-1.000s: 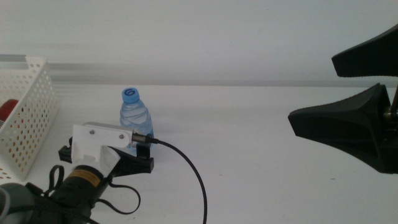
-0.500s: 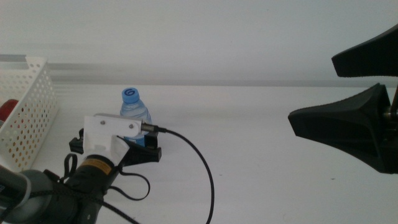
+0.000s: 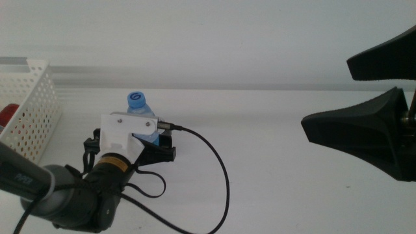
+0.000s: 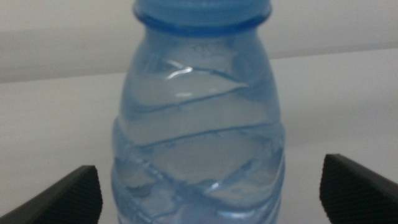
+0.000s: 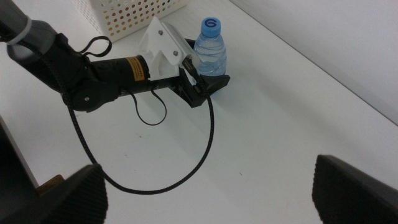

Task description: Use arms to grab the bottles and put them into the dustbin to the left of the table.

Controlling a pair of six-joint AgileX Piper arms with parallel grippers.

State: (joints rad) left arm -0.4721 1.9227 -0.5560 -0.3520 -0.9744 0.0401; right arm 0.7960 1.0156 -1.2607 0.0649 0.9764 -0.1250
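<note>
A small clear water bottle (image 3: 138, 110) with a blue cap stands upright on the white table, left of centre. My left gripper (image 3: 133, 147) is open, with one jaw on either side of the bottle's lower body. In the left wrist view the bottle (image 4: 199, 124) fills the frame between the two spread jaw tips, which stand apart from it. The white perforated dustbin (image 3: 31, 117) stands at the far left, with a red can (image 3: 6, 114) inside. My right gripper (image 3: 325, 94) hangs open above the table's right side, far from the bottle (image 5: 211, 48).
The left arm's thick black cable (image 3: 218, 175) loops over the table to the right of the bottle. A white camera mount (image 3: 127, 130) on the left wrist hides the bottle's lower half in the middle view. The dustbin (image 5: 134, 15) sits just beyond the left arm.
The left gripper has advanced forward and slightly right, so its open jaws now flank the bottle. The right arm and the bottle have not moved.
</note>
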